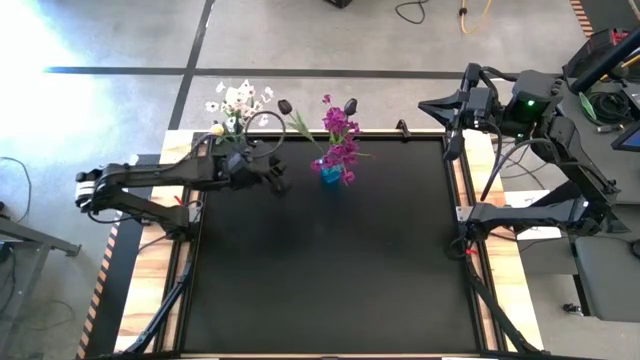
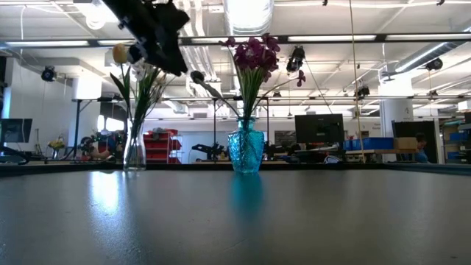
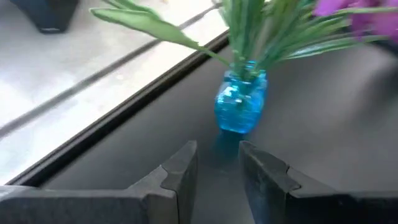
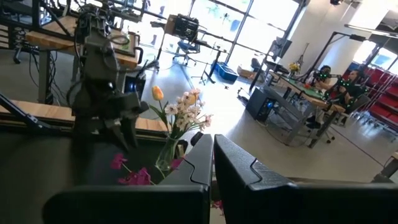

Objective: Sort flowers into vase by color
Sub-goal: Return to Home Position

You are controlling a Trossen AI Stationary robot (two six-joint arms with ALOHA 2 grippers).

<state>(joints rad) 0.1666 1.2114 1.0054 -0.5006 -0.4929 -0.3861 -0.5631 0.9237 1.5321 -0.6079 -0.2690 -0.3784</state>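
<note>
**Sorting looks complete; only the left arm is not parked**

To the left of the small blue glass vase (image 1: 330,173), the left gripper (image 1: 272,178) hangs above the black bench (image 1: 330,280). It is near the vase but does not touch it. Its jaws are a little spread and hold nothing.

Further left of the blue vase, closer to the bench's far edge, stands a tall transparent glass vase (image 2: 135,151). It holds the light colours: a spray of small white blossoms (image 1: 240,97) and a cream-yellow tulip bud (image 2: 119,53).

The blue vase itself carries the dark colours: the magenta-purple sprays (image 1: 340,135) and two near-black tulip buds (image 1: 285,105), one leaning out to each side. I see no flower lying on the bench, so I judge that all the flowers are placed and divided by colour.

Well to the right of the blue vase, the right gripper (image 4: 210,140) waits with its jaws pressed together and empty.

What is left seems only to draw the left arm away from the vases without brushing the stems.
</note>
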